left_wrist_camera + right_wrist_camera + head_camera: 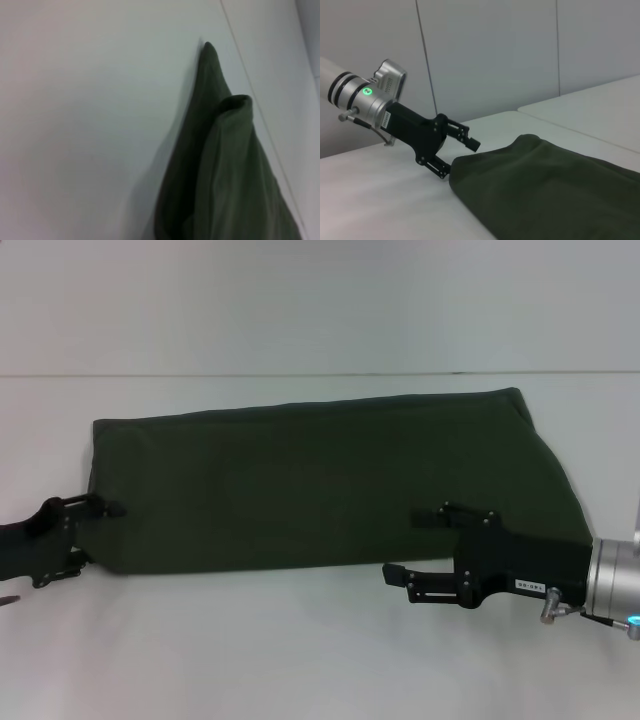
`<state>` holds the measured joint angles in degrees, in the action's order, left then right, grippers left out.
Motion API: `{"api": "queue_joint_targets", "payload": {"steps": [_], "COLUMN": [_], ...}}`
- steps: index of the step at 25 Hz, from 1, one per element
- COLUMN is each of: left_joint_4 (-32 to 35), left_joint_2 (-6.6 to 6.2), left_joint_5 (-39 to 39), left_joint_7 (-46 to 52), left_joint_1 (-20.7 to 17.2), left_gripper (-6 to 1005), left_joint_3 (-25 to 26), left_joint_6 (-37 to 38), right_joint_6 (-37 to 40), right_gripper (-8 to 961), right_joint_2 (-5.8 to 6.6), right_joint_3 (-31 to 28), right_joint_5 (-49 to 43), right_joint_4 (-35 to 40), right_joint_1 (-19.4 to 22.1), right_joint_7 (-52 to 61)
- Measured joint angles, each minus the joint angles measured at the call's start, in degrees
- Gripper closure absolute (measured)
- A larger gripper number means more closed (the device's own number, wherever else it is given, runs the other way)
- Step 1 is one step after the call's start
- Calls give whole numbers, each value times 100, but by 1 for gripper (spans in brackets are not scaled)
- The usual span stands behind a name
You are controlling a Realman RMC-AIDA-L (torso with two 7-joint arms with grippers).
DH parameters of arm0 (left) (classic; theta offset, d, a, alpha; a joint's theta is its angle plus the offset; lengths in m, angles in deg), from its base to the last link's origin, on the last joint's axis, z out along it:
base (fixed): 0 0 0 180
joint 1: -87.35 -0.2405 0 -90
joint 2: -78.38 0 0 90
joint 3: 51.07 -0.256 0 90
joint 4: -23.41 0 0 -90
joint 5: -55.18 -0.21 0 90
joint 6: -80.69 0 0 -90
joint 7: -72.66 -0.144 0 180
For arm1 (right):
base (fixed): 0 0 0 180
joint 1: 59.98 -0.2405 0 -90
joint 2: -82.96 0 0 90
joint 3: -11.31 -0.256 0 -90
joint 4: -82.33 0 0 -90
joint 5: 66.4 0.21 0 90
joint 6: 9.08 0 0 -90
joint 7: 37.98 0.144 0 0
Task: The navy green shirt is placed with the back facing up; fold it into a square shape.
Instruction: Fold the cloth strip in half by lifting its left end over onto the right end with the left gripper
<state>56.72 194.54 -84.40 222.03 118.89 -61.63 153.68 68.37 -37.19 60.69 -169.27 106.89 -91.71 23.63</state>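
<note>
one navy green shirt [320, 485] lies folded into a long band across the middle of the white bench [300, 660]. two hands: the left hand [95, 530], at the left edge, is released at the shirt's end; the right hand [415, 545], lower right, is released at its near edge.

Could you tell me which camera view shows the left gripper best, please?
The right wrist view: the left gripper shows whole, fingers open around the navy green shirt edge. The head view shows it only partly, at the frame's edge. The left wrist view shows only shirt and bench.
</note>
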Motion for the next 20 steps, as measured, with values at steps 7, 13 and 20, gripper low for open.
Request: {"api": "queue_joint_targets", "payload": {"steps": [7, 13, 20], "left_joint_4": [76, 74, 49], "left_joint_2": [-20, -17, 12], "left_joint_5": [-119, -105, -80], "left_joint_7": [-21, -57, -227], "left_joint_1": [65, 76, 61], "left_gripper": [290, 545, 957], "left_joint_3": [-197, -201, -190], "left_joint_6": [-128, -199, -344], "right_joint_6": [21, 25, 13], "right_gripper": [26, 28, 29], "right_joint_2": [0, 0, 0], "right_joint_3": [-12, -19, -13], "right_joint_5": [24, 25, 25], "right_joint_4": [23, 40, 10], "right_joint_1": [-9, -13, -54], "right_joint_7": [81, 133, 133]}}
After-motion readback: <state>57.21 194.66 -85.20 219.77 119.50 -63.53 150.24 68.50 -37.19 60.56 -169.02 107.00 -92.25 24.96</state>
